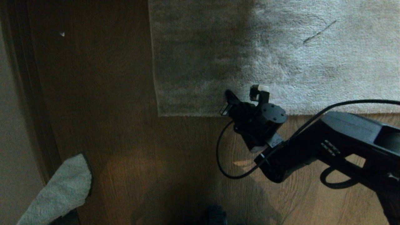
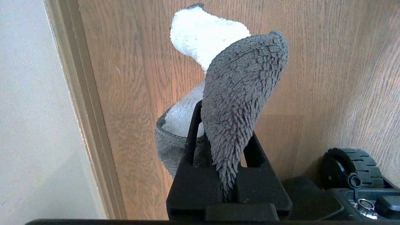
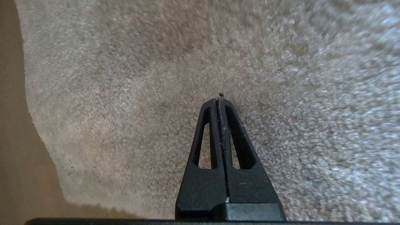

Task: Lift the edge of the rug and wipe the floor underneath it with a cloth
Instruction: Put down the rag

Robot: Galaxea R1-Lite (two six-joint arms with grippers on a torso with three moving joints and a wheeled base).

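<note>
Rug edge (image 1: 218, 114) | under right gripper (image 3: 220, 98), closed empty | left gripper (image 2: 223, 150) clamps cloth (image 2: 240, 93)

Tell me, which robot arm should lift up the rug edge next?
The right. Its right gripper is shut, holds nothing and is over the rug edge. The left gripper is far off, busy clamping the cloth, so it probably should wipe the floor afterwards.

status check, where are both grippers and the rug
Right gripper shut, empty, over rug edge. Left gripper shut on cloth, parked. Rug flat, nothing blocking.
</note>
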